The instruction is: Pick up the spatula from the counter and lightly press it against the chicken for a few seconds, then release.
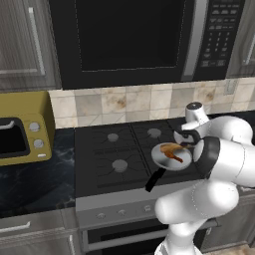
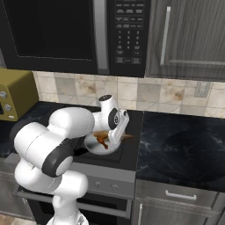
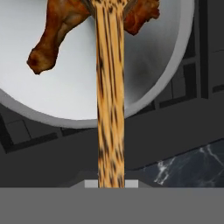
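Hand view: the gripper (image 2: 112, 141) has its jaws clamped on the spatula (image 3: 109, 109). The handle runs straight out from between them, and the far end lies on the chicken (image 3: 52, 39) in the pan (image 3: 65, 98) at the stove's (image 1: 99, 187) front right corner.

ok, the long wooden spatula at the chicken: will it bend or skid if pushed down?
Probably stiff: the long mottled wooden spatula runs dead straight up to the browned chicken piece. Likely light, being thin and narrow. It may skid sideways, since the chicken is lumpy and the round grey pan looks smooth.
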{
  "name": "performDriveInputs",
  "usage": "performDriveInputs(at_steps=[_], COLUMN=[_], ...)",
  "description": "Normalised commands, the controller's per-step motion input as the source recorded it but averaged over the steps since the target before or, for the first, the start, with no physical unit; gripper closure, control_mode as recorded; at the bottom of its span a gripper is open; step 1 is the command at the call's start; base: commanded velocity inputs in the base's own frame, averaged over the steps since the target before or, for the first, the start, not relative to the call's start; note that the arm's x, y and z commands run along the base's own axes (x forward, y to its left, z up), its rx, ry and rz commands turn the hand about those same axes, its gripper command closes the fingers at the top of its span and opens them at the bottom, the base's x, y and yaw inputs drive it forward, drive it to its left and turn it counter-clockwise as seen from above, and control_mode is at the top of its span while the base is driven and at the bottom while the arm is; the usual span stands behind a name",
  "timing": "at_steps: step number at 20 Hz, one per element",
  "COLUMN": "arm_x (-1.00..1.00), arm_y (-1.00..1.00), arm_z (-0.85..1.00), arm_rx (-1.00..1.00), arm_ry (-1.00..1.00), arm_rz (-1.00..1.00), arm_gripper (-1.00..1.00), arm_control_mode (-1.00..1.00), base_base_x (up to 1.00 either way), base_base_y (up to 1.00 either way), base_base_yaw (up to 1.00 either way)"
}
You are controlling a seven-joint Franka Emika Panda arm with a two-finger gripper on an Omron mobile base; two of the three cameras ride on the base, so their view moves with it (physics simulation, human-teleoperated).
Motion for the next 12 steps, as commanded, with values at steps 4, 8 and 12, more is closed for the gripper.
performDriveInputs(at_steps=[4, 8, 12], arm_x=[0.15, 0.18, 0.11], arm_y=[-0.07, -0.06, -0.04], arm_z=[-0.11, -0.15, -0.16], arm_rx=[0.00, 0.00, 0.00], arm_ry=[0.00, 0.00, 0.00], arm_rz=[0.00, 0.00, 0.00], arm_gripper=[1.00, 1.00, 1.00], arm_control_mode=[-1.00, -1.00, -1.00], base_base_x=[0.00, 0.00, 0.00], base_base_y=[0.00, 0.00, 0.00], base_base_yaw=[0.00, 0.00, 0.00])
